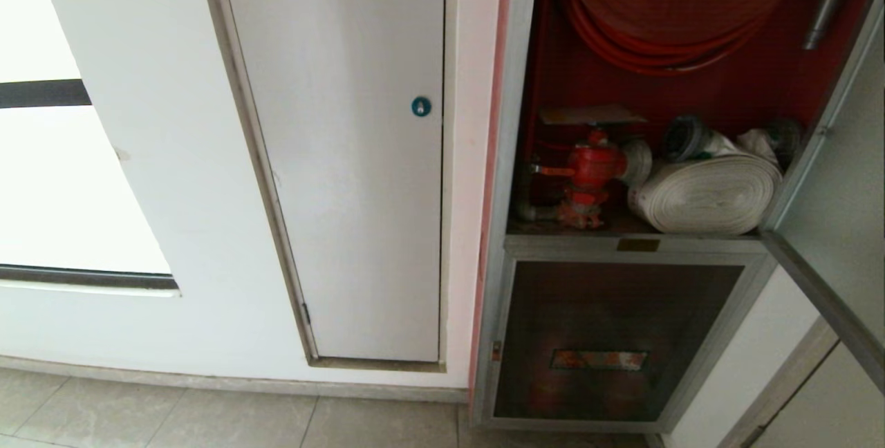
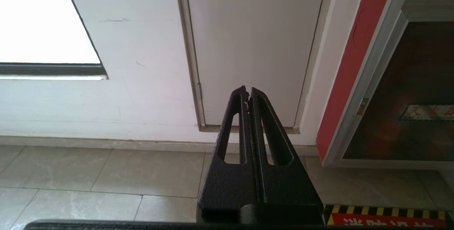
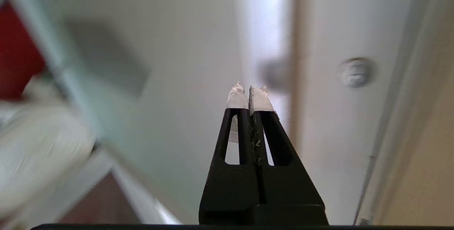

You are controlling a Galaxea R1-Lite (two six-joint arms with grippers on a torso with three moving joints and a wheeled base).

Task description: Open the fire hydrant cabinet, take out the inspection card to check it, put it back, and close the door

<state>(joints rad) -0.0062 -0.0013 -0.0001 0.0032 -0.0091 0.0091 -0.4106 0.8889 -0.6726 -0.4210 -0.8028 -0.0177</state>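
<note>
Head view: the fire hydrant cabinet [image 1: 691, 109] stands open, the door [image 1: 840, 213] swung out at three o'clock, and the inspection card [image 1: 592, 115] lies flat above the red valve [image 1: 593, 170]. Left wrist view: the left gripper [image 2: 248, 93] is pinched together, empty, aimed at the white panel [image 2: 253, 45]. Right wrist view: the right gripper [image 3: 248, 91] is closed on nothing, with the door glass ahead and the red interior off at nine o'clock; judging by that, the right arm is nearer the card.
</note>
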